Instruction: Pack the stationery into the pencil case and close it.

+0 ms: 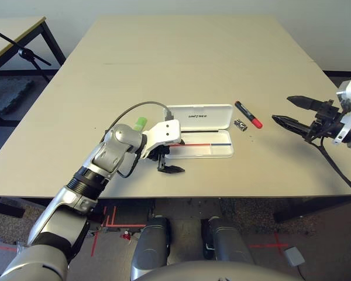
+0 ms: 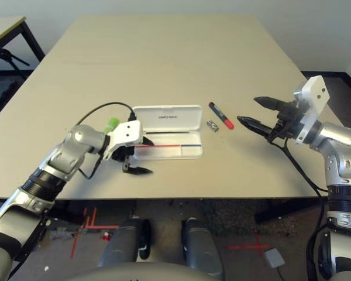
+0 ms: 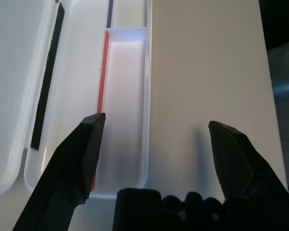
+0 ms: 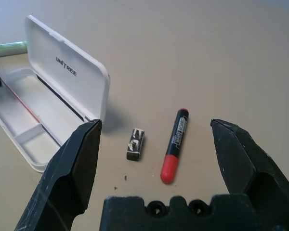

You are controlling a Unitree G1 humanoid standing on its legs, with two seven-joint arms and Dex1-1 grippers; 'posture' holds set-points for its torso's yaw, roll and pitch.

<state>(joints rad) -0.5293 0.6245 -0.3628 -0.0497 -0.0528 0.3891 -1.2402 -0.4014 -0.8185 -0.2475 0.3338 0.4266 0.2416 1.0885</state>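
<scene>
Both claws, left (image 1: 171,157) and right (image 2: 247,112), are wide open and empty, maybe left one steadies case (image 2: 167,153)

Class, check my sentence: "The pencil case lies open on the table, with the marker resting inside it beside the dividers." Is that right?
Not quite: the marker is not inside the case; it lies on the table, as the right wrist view shows. The pencil case does lie open on the table.

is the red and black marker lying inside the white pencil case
No, the marker lies on the table beside the case.
</scene>
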